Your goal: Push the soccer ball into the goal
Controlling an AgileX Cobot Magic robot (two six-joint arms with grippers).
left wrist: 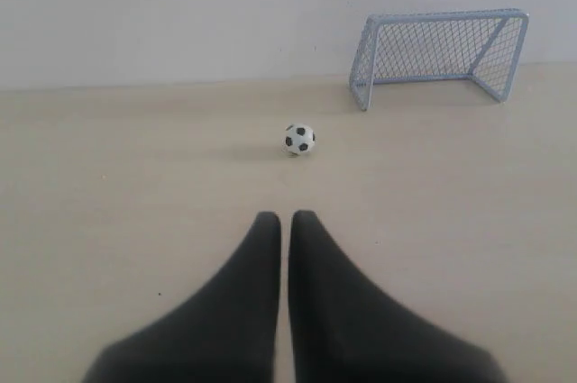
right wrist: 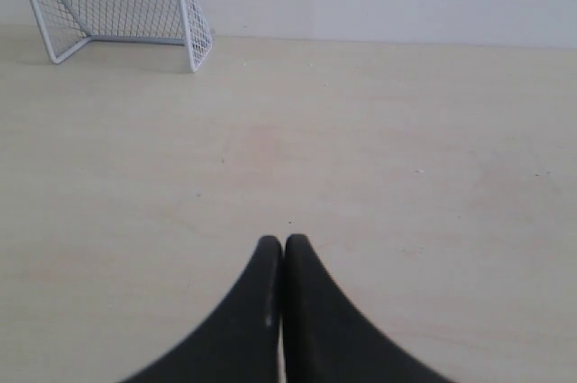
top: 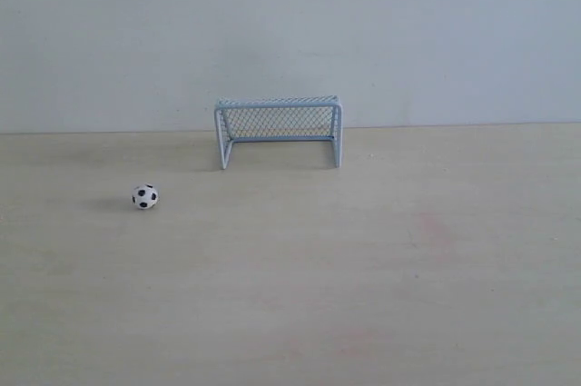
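Observation:
The soccer ball (top: 144, 196) rests on the pale wooden table, left of and nearer than the goal (top: 279, 130), which stands by the back wall with its mouth facing forward. In the left wrist view the ball (left wrist: 300, 139) lies a short way beyond my left gripper (left wrist: 285, 217), whose black fingers are shut with nothing between them; the goal (left wrist: 439, 54) is farther off to one side. My right gripper (right wrist: 283, 241) is shut and empty too, with the goal (right wrist: 117, 12) far ahead of it. Neither gripper shows in the exterior view.
A plain white wall (top: 290, 32) runs behind the table (top: 363, 268). Faint reddish marks (top: 434, 227) stain the tabletop right of centre.

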